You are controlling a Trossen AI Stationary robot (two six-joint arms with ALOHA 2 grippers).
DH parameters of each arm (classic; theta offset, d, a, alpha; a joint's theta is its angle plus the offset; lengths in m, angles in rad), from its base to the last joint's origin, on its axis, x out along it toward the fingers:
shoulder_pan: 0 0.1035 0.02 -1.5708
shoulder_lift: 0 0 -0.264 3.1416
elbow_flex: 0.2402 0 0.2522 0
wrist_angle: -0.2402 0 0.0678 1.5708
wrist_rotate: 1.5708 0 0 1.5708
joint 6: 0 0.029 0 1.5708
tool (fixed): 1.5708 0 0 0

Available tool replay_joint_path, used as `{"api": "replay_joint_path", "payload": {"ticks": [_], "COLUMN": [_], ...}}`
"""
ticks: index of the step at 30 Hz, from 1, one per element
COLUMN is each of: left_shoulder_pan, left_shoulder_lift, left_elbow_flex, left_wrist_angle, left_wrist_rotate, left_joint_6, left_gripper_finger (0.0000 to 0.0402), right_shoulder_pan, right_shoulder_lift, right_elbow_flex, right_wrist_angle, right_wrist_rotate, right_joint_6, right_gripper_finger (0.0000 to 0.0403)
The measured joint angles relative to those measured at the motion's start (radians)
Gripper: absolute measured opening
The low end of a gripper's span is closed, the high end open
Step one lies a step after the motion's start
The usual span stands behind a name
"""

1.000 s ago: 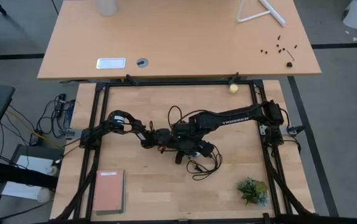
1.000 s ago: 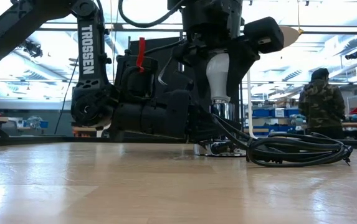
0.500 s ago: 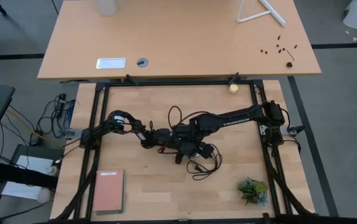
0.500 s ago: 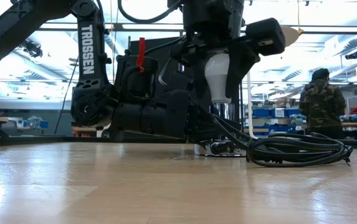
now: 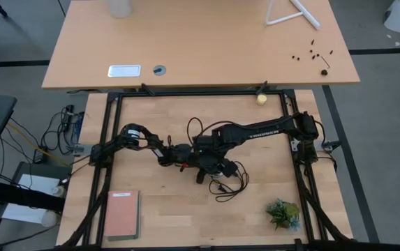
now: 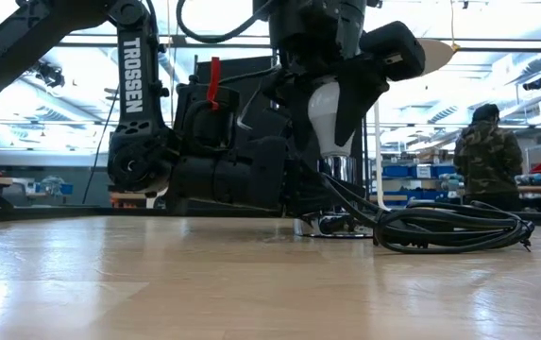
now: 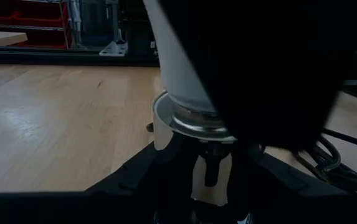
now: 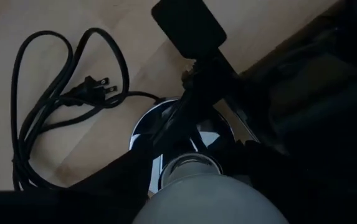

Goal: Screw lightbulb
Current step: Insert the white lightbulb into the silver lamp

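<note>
The white frosted lightbulb (image 6: pixel 325 113) stands upright, narrow base down, on the chrome socket (image 6: pixel 338 172) at the table's middle. It also shows in the left wrist view (image 7: pixel 178 56) and the right wrist view (image 8: pixel 209 199). My right gripper (image 6: pixel 331 118) comes from above and is shut on the bulb. My left gripper (image 5: pixel 186 157) lies level beside it, from the table's left, shut on the socket (image 7: pixel 190 121). The socket's black cord (image 6: pixel 449 231) lies coiled on the table. My left gripper has the socket's lower part (image 7: pixel 208 171) between its two fingers, under the silver rim. The fingers come level from the table's left. The socket stands upright on the table. My right gripper pinches the bulb's round upper part (image 6: pixel 319 99) between its two fingers (image 6: pixel 355 94). The fingers point down from above. The bulb is upright, its narrow base (image 7: pixel 187 106) at the socket's silver mouth.
The coiled cord and its plug (image 8: pixel 97 87) lie on the table just toward the near edge from the socket. A small yellowish ball (image 5: pixel 261 99) sits at the far edge, a small plant (image 5: pixel 283 213) near right, a pink book (image 5: pixel 123 214) near left. A person (image 6: pixel 487 156) stands in the room behind.
My right gripper has turned about its upright axis with the bulb in its hold. The bulb has stayed upright over the socket. My left gripper and the socket have kept still.
</note>
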Motion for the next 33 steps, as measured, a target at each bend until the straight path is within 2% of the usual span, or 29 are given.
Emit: {"api": "replay_joint_path", "payload": {"ticks": [17,22,33], "left_shoulder_pan": [0.000,-0.001,-0.001], "left_shoulder_lift": [0.000,0.000,0.000], "left_elbow_flex": [0.000,0.000,0.000], "left_wrist_angle": [0.000,-0.001,-0.003], "left_wrist_rotate": [0.000,-0.007,-0.012], "left_joint_6": [-0.004,-0.004,-0.018], "left_gripper_finger": [0.0189,0.0189,0.0189], "right_shoulder_pan": [0.002,0.006,0.044], "right_shoulder_lift": [0.002,0.002,0.003], "right_elbow_flex": [-0.001,-0.001,-0.001], "right_wrist_angle": [0.008,0.010,0.007], "right_wrist_rotate": [0.045,0.062,0.171], "right_joint_6": [0.308,0.476,0.889], "right_gripper_finger": [0.0254,0.0254,0.0265]}}
